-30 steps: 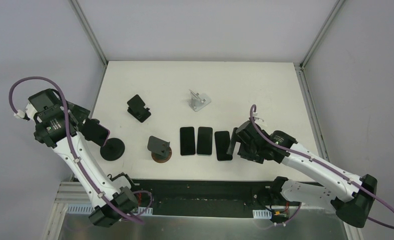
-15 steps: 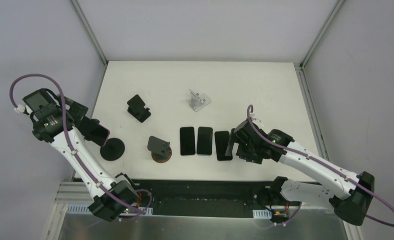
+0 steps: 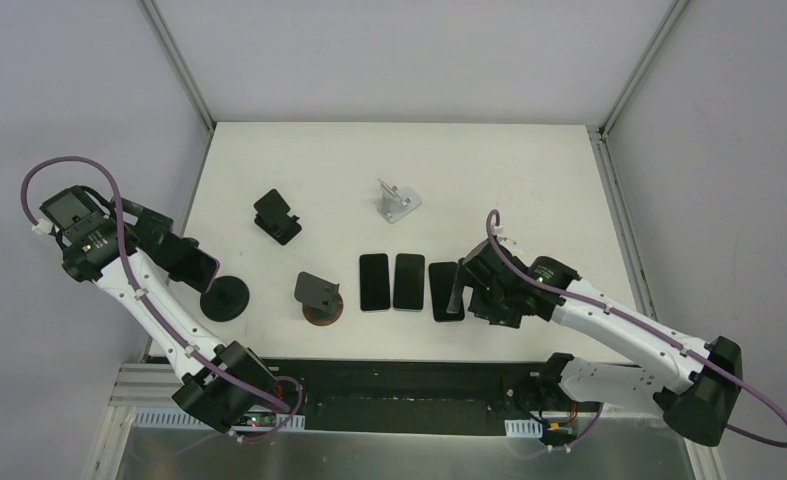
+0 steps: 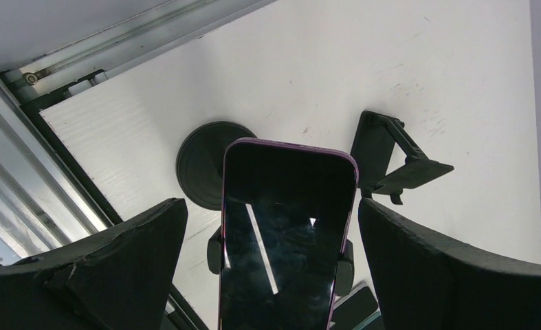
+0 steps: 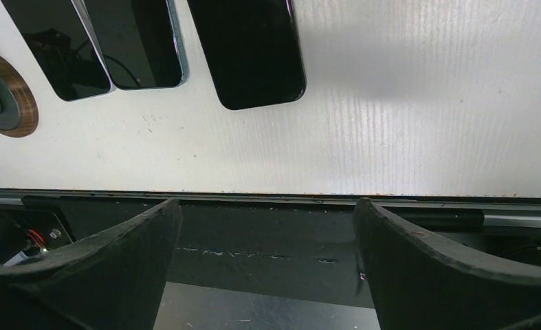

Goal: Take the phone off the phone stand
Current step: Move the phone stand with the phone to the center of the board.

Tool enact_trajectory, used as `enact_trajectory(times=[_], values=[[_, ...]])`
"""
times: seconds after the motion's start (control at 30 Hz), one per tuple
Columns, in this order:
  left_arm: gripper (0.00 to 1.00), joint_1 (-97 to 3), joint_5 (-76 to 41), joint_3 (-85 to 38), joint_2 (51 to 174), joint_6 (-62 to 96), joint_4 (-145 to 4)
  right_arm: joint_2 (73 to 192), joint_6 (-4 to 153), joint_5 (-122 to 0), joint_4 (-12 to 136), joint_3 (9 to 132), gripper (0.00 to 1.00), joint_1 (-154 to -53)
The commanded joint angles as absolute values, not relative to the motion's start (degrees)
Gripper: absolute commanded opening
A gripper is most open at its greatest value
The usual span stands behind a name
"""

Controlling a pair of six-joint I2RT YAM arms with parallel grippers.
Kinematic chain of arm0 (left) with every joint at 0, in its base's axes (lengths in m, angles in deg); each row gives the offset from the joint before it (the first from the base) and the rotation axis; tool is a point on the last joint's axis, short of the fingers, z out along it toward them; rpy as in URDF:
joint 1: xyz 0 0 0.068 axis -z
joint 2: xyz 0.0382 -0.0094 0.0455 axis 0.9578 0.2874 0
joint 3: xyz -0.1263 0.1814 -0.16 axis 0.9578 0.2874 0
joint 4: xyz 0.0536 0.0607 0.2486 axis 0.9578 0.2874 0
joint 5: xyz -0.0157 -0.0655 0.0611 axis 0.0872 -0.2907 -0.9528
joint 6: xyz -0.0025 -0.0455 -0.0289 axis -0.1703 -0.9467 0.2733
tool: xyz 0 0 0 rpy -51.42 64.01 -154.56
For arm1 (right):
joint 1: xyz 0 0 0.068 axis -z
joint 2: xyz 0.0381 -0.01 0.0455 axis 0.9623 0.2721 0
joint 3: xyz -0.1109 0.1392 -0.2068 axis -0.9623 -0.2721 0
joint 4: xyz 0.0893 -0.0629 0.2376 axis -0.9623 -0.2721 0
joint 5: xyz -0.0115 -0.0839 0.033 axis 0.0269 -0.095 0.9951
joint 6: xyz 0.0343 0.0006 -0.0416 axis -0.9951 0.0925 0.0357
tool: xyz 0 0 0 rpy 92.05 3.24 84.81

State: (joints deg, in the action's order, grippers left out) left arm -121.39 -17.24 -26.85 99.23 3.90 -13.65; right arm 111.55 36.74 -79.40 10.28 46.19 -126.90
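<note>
Currently the phone (image 4: 284, 240), dark-screened with a purple rim, sits in the phone stand (image 4: 202, 165) at the left side of the table (image 3: 489, 170), near the front edge. Small side clips of the stand hug the phone's two long edges, and the stand's round black base shows behind the phone's top end in the left wrist view. The left claw (image 4: 271, 204) is spread wide, one finger on each side of the phone, with a clear gap between each finger and the phone; it grips nothing.

Just beyond the phone stand lies a black folding stand (image 4: 394, 161). Farther back, near the middle of the table, stands a silver stand (image 3: 397, 200), and a stand with a round wooden base (image 3: 319, 297) sits near the front edge. To the right of that, three dark phones (image 3: 409, 281) lie flat side by side, screens up.

The right claw (image 5: 266, 203) is also spread wide and holds nothing. It hangs over the table top, a little behind the front edge, just beside the rightmost of the three flat phones, whose lower end shows in the right wrist view.
</note>
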Motion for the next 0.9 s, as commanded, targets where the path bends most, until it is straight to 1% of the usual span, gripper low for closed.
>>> enact_trajectory(times=[0.0, 0.2, 0.7, 0.87], values=[[0.99, -122.3, -14.0, -25.3, 99.7, 4.2, -17.4, 112.5, 36.9, -78.3, 10.9, 47.6, 0.99, -126.8], [0.99, -122.8, -11.3, -22.0, 99.6, 4.1, -21.7, 113.9, 37.3, -77.5, 11.0, 48.4, 0.99, -126.7], [0.99, -122.9, -5.6, -19.2, 101.5, 2.8, -25.2, 114.3, 36.4, -76.9, 11.1, 48.3, 0.99, -126.8], [0.97, -122.9, -3.1, -18.4, 100.9, 2.1, -26.0, 113.9, 35.3, -76.0, 11.7, 47.3, 0.99, -126.8]])
